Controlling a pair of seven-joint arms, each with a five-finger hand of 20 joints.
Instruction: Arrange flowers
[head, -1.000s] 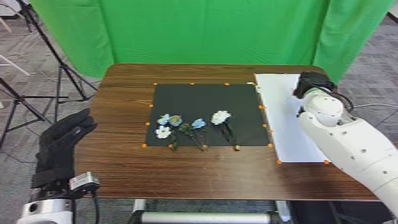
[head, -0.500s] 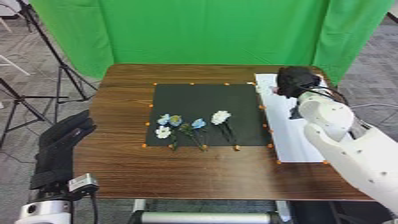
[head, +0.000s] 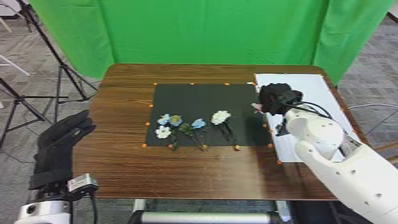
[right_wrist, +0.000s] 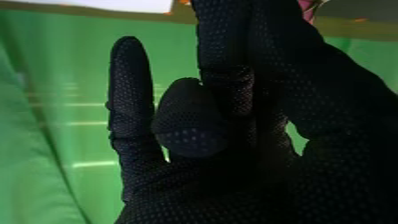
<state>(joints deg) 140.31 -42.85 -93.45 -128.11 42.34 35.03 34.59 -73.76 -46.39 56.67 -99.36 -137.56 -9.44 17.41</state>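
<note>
Pinched a pink flower (head: 258, 108) with the right hand (head: 280, 95), by the right edge of the black mat (head: 200, 97). Had the left hand (head: 60, 137) beside the table (head: 178, 175), fingers straight and close together. Had white and blue flowers (head: 221, 117) lying on the mat's near part.

right hand (head: 280, 97): moved leftward | pink flower (head: 258, 107): carried left, now at hand's left | black mat (head: 200, 100): hand now at its edge, earlier apart | white sheet (head: 313, 90): far right corner uncovered, right of hand
</note>
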